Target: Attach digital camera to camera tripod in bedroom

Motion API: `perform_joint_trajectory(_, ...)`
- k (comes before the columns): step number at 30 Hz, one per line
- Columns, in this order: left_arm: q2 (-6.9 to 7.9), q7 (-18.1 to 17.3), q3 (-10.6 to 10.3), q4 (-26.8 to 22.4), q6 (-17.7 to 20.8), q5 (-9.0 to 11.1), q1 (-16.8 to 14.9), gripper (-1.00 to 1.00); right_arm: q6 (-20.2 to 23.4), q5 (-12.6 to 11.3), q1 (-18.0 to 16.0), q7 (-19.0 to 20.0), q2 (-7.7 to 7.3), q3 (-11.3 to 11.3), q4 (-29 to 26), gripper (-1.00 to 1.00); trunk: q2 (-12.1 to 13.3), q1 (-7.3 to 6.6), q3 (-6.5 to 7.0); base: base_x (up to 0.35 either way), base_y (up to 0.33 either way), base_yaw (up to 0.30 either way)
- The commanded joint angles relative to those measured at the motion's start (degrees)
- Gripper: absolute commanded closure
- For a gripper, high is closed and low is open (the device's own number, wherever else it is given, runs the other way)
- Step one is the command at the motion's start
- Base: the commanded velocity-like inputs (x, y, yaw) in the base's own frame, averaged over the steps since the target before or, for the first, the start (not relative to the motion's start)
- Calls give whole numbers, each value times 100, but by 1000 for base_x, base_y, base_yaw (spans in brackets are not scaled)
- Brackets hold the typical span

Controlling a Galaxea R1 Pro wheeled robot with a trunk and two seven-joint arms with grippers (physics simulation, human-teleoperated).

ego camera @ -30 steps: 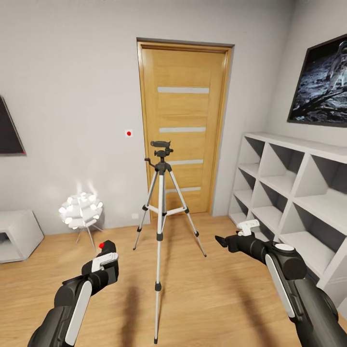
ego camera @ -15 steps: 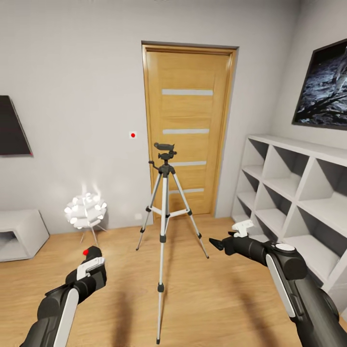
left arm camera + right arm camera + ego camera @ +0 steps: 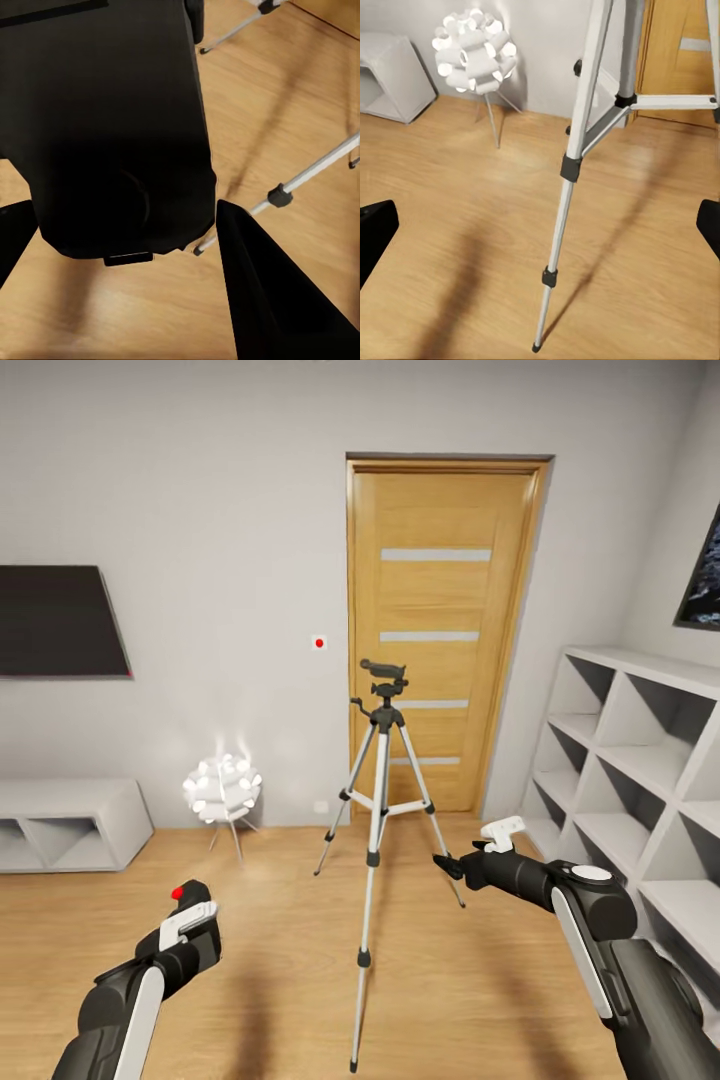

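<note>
The camera tripod (image 3: 378, 800) stands on the wood floor before the door, its black head (image 3: 385, 688) bare on top. One silver leg (image 3: 577, 135) runs through the right wrist view. My left gripper (image 3: 190, 922) hangs low to the tripod's left, shut on the digital camera (image 3: 112, 135), a matte-black box with a round lens bump. In the head view the camera (image 3: 192, 891) is a dark lump with a red dot. My right gripper (image 3: 447, 863) is open and empty just right of the tripod, its fingertips (image 3: 375, 232) wide apart.
A wooden door (image 3: 445, 630) is behind the tripod. White cube shelves (image 3: 640, 760) line the right wall. A white ball lamp (image 3: 222, 788), a low grey cabinet (image 3: 65, 820) and a dark wall screen (image 3: 60, 622) are to the left.
The head view has turned left, so tripod, door and lamp sit further right in the picture. My left gripper with the camera has sunk a little lower. The right gripper holds its place.
</note>
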Motion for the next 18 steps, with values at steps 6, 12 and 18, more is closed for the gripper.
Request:
perform_joint_trajectory(6, -4, 54, 8, 9, 16, 43, -3, 100, 8, -3, -4, 31, -14, 0, -7, -100, 236, -131, 100, 0, 0, 245)
perform_joint_trajectory(12, -3, 63, 10, 13, 12, 37, -2, 100, -17, -3, -4, 48, -17, -6, -7, -100, 477, -263, 208, 0, 0, 198)
perform_joint_trajectory(18, -2, 69, 9, 50, 7, 38, -2, 100, -16, -6, -4, 51, -21, -7, -7, -100, 717, -395, 316, 0, 0, 76)
